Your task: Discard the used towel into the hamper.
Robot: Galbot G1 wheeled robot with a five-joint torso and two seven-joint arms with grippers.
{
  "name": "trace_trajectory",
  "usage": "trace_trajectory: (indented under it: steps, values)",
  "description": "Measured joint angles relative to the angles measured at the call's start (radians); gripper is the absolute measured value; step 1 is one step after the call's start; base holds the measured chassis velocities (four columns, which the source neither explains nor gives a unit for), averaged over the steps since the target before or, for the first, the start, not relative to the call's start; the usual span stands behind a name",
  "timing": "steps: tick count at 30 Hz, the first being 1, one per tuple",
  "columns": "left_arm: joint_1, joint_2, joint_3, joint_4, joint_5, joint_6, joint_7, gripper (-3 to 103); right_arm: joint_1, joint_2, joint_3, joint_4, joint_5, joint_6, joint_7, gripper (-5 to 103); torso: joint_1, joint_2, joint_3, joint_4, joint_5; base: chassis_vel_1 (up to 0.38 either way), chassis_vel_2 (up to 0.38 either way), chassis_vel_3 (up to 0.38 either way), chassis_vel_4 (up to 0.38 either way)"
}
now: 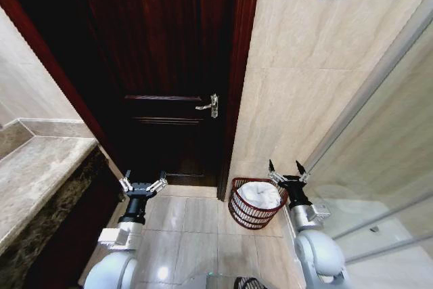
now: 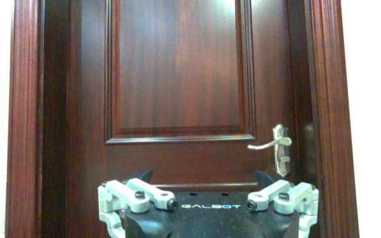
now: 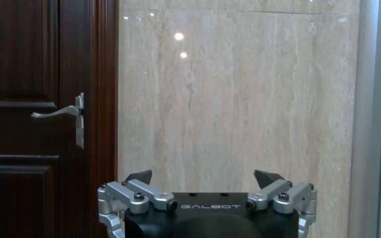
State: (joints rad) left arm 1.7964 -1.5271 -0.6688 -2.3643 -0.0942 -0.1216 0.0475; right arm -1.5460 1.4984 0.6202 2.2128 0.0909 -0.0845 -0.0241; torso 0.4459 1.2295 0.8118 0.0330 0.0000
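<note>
Hamper (image 1: 255,202) on floor (image 1: 189,235), right of door (image 1: 162,65), against wall (image 1: 304,86). Towel (image 1: 260,194) inside hamper. Right gripper (image 1: 286,170) just right of hamper rim, jaws spread. Left gripper (image 1: 143,185) well left of hamper, before door, jaws spread. Counter (image 1: 34,174) far left of hamper. Door handle (image 1: 208,105) above, left of hamper.

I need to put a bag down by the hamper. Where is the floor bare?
Bare tiles lie between the left gripper and the hamper, in front of the wooden door. The marble counter on the left is bare too. It is tight where the hamper, holding a white towel, sits below the right gripper by the wall.
</note>
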Motion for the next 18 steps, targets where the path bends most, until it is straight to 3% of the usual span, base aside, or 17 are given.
trace_trajectory:
  steps: [10, 18]
  values:
    - [-0.003, 0.003, -0.002, 0.007, -0.006, 0.001, 0.000, 100, 0.008, 0.001, -0.005, 0.000, -0.001, -0.004, 0.002, 100, 0.016, 0.036, 0.020, 0.0000, 0.0000, 0.000, 0.000, 0.000, 0.000]
    - [-0.003, 0.001, -0.001, 0.021, -0.014, -0.020, 0.000, 100, 0.005, -0.002, -0.004, -0.001, -0.001, -0.016, 0.003, 100, 0.018, 0.041, 0.023, 0.0000, -0.0001, 0.000, 0.000, 0.000, 0.000]
